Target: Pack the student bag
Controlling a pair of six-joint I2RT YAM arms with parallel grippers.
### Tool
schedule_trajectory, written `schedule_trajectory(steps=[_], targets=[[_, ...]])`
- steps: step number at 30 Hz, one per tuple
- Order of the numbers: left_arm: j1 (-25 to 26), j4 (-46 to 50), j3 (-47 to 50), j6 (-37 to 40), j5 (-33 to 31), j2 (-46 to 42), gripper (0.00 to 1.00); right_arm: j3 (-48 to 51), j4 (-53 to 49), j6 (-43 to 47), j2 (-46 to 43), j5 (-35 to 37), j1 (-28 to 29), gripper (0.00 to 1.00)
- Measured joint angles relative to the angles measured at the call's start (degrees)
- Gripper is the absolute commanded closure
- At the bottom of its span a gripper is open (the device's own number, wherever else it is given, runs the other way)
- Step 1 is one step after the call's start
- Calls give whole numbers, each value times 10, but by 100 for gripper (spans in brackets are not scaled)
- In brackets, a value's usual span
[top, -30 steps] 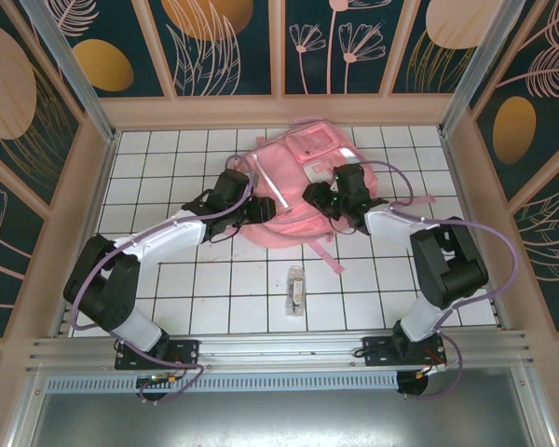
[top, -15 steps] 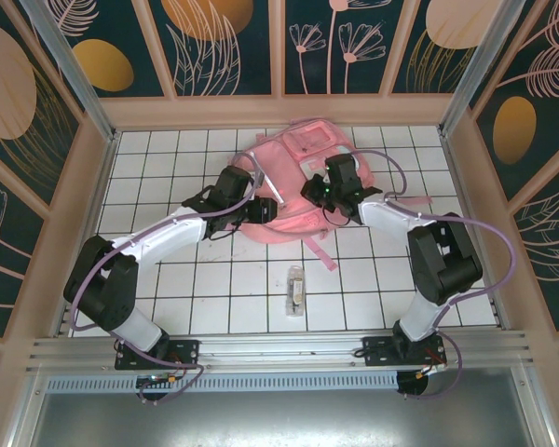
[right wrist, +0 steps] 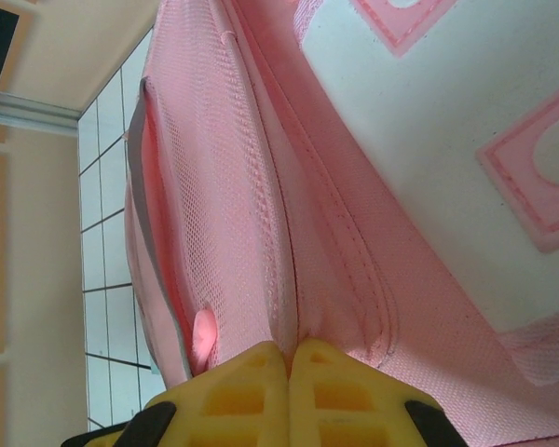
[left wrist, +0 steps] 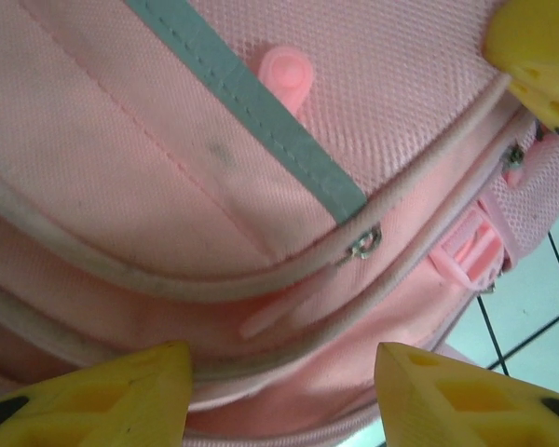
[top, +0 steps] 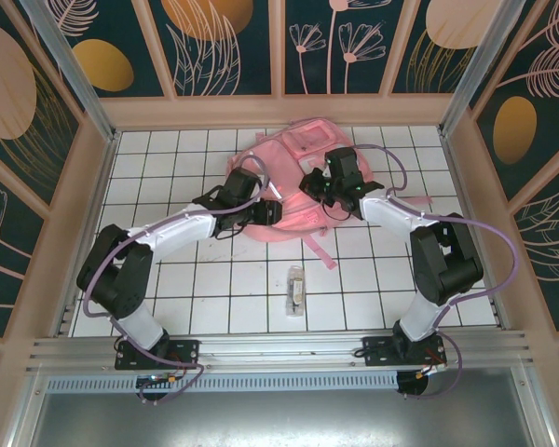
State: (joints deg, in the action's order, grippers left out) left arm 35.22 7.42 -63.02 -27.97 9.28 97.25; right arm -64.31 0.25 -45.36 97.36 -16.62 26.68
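Note:
The student bag (top: 303, 149), a large pink backpack, lies at the back middle of the tiled table. My right gripper (top: 315, 186) is on its right part. In the right wrist view that gripper (right wrist: 289, 358) is shut on a fold of the bag's (right wrist: 261, 186) pink fabric beside the white patch (right wrist: 429, 121). My left gripper (top: 272, 210) is at the bag's near left edge. In the left wrist view it (left wrist: 279, 400) stands open, and the bag's (left wrist: 168, 168) zippered edge with a metal zipper pull (left wrist: 363, 244) lies between and ahead of the yellow fingers (left wrist: 93, 396).
A small clear packet (top: 296, 289) lies on the white tiles in front of the bag. A pink strap (top: 321, 251) trails toward it. Wooden walls (top: 93, 186) close the table on the left, right and back.
The right gripper has shut on the bag's fabric and moved toward the back, drawing the bag's near edge that way. The left arm has shifted slightly right along the bag's edge.

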Motion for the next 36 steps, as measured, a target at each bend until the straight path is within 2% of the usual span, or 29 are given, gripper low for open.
schedule_trajectory(steps=[6,9,15,18,27,33,36], targets=[[0,-31,-11,-20,-7,40,51,0,9,-4,0,-9,0,100],[-1,-35,-21,-30,0,62,59,0,12,-6,0,-10,-2,100],[1,-32,-36,-34,1,77,60,1,20,-13,0,-11,-9,100],[4,-25,-49,-33,-8,91,67,1,24,-16,0,-14,-10,100],[8,-37,-56,-58,8,103,67,12,46,-33,1,-8,-14,100],[8,-42,-56,-75,23,103,80,20,64,-45,1,-8,-15,100],[8,-42,-57,-77,29,103,82,22,68,-45,1,-8,-15,100]])
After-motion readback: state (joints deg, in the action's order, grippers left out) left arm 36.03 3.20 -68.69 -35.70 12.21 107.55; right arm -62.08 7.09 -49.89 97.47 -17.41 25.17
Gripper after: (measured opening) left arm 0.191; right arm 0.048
